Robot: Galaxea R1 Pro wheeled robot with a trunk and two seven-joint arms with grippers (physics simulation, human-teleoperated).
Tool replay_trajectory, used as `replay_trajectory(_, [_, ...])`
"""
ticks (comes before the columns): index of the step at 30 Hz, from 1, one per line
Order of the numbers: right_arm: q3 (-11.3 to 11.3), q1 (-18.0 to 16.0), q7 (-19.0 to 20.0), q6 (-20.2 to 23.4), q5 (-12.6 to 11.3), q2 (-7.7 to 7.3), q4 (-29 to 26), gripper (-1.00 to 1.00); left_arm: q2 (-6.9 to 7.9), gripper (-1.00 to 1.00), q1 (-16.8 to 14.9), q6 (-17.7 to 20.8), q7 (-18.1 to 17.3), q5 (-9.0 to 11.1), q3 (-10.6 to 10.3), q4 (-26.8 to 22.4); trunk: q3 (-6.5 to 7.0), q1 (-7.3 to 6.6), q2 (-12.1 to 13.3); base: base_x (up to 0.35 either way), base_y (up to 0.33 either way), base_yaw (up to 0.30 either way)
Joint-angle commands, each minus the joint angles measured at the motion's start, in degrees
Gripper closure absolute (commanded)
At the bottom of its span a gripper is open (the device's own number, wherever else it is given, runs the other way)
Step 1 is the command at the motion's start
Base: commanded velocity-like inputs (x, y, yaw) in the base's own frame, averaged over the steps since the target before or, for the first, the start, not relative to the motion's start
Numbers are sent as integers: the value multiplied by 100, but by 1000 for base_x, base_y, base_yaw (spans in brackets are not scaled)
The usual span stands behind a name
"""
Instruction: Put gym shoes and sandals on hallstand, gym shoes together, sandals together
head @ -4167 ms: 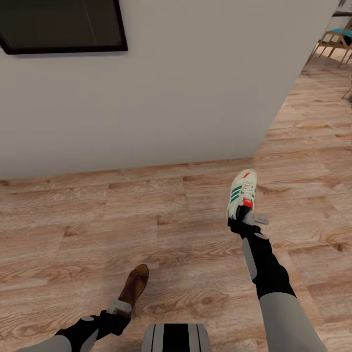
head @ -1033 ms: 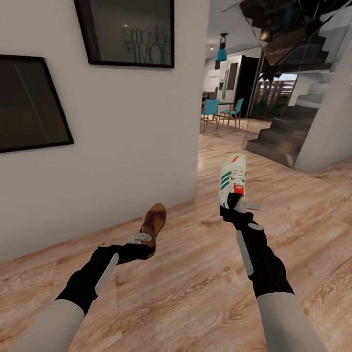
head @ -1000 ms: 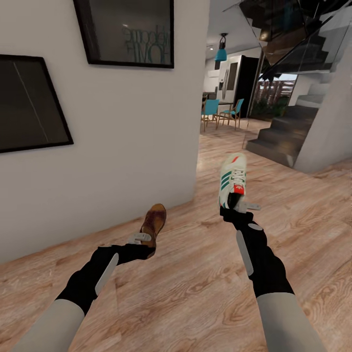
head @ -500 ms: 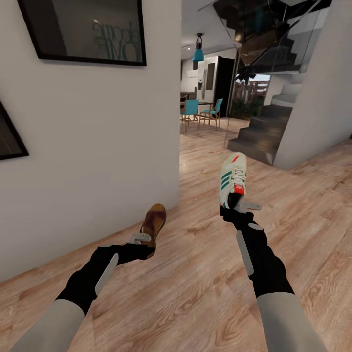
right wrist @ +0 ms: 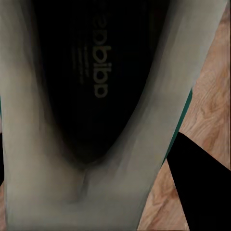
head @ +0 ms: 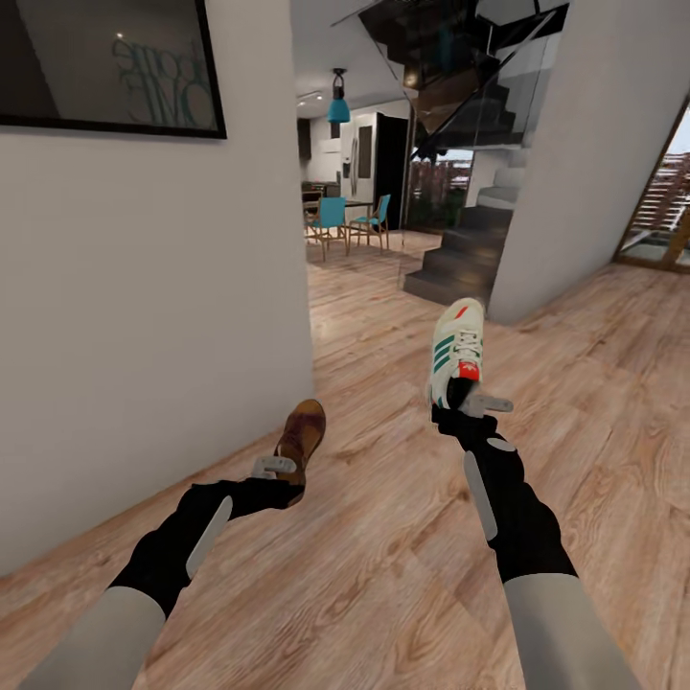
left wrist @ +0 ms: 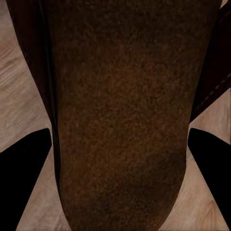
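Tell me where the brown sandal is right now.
In the head view the brown sandal is held in the left gripper above the wood floor, beside the white wall, left of the gym shoe in the right gripper.

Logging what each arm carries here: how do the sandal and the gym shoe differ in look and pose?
The sandal is plain brown leather; the gym shoe is white with green stripes, laces and a red tongue patch. The sandal is in the left gripper, lower and nearer the wall; the gym shoe is in the right gripper, held higher. The sandal looks smaller. Both are gripped at the heel, toes pointing away, off the floor.
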Motion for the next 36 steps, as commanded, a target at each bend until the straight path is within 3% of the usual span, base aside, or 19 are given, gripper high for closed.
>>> replay_trajectory(1, [-5, -5, -23, 27, -8, 6, -6, 100, 8, 100, -1, 33, 5, 38, -9, -10, -5, -1, -2, 0, 0, -282])
replay_trajectory(14, [-7, -5, -23, 27, -9, 5, -6, 100, 13, 100, -1, 33, 5, 38, -1, -15, 4, -1, -2, 0, 0, -283])
replay_trajectory(28, [-7, -5, -23, 27, -8, 5, -6, 100, 11, 100, -2, 33, 5, 47, -4, -15, -224, 306, -564, 0, 0, -282])
replay_trajectory(36, [-7, -5, -23, 28, -8, 5, -6, 100, 11, 100, -1, 33, 5, 46, -7, -15, -199, 306, -564, 0, 0, -282])
